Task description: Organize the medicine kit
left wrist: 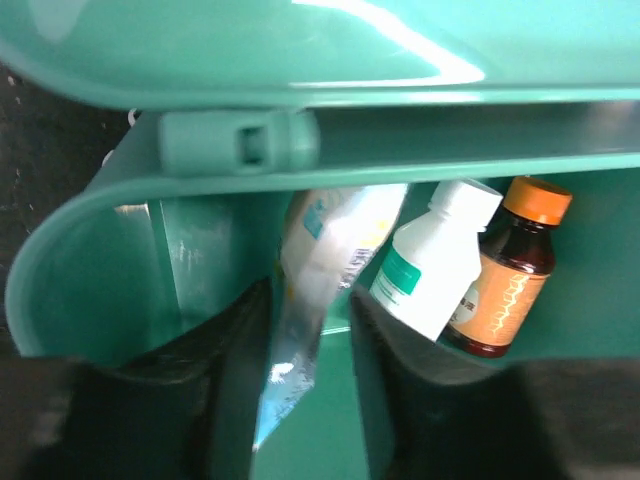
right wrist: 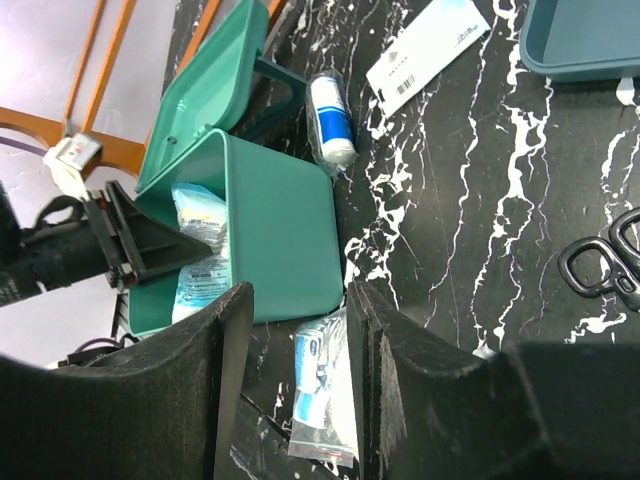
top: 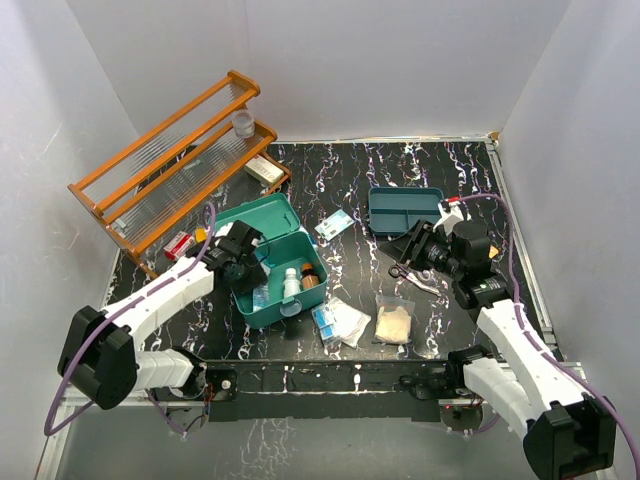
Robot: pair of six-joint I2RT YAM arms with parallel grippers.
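The left gripper (left wrist: 310, 305) is partly open around a clear packet (left wrist: 335, 235), with its fingers down inside the kit (right wrist: 285, 230). The print on the packet is too blurred to read. Just beside the packet in the kit lean a white bottle (left wrist: 430, 260) with a green-banded label and a brown bottle (left wrist: 510, 270) with an orange cap and an orange label. No words are legible on either. The kit sits left of the table's centre with its lid (top: 255, 215) thrown back toward the rack (top: 160, 170) at the far left corner. A blue-striped roll (right wrist: 330, 120) lies against the kit's wall. The right gripper (right wrist: 298, 290) is well apart from the kit, toward the right edge, partly open and holding nothing. Near it are scissors (right wrist: 600, 265), a tray (top: 405, 208) and a white card (right wrist: 425, 50) whose fine print cannot be read.
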